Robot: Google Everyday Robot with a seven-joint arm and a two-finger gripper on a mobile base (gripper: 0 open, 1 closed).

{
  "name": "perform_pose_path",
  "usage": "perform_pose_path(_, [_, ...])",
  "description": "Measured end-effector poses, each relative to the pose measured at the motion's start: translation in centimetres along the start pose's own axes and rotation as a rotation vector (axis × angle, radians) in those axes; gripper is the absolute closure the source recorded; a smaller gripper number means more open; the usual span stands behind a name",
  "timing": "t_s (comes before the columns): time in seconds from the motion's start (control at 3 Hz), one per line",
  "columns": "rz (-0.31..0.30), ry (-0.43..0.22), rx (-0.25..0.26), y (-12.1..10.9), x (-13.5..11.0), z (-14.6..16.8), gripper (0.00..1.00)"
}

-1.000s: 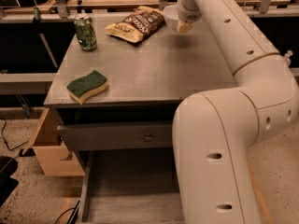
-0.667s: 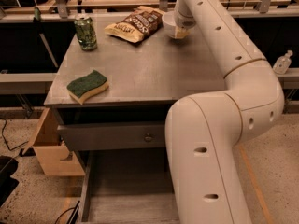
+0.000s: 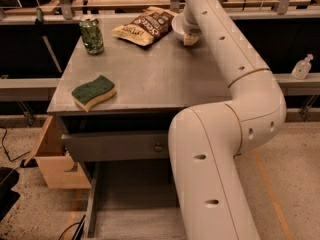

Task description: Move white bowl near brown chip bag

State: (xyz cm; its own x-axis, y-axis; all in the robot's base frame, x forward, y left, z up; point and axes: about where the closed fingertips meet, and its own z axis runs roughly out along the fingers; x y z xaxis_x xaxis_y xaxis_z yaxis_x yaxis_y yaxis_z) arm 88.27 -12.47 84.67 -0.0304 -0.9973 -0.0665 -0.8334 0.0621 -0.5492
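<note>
Camera view, upper centre: your gripper (image 3: 191,37) sits at the white bowl (image 3: 177,31), just right of the brown chip bag (image 3: 145,26); grip state cannot be told.

claw (image 3: 191,38) by white bowl (image 3: 177,32), both mostly hidden behind arm (image 3: 226,59) | arm cut off below

The table (image 3: 150,76) is brushed metal, matt grey. The brown chip bag (image 3: 145,26) is crinkly and shiny. The white bowl (image 3: 176,31) looks smooth and glossy, perhaps ceramic. The gripper (image 3: 190,38), at the bowl by the table's far edge, is smooth cream plastic like the arm (image 3: 235,49). The sponge (image 3: 93,91) has a rough green top
</note>
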Motion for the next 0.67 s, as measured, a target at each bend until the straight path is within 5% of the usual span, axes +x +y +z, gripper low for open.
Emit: perform_pose_path(0.67, [-0.002, 0.0, -0.007, 0.22, -0.11, 0.58, 0.59])
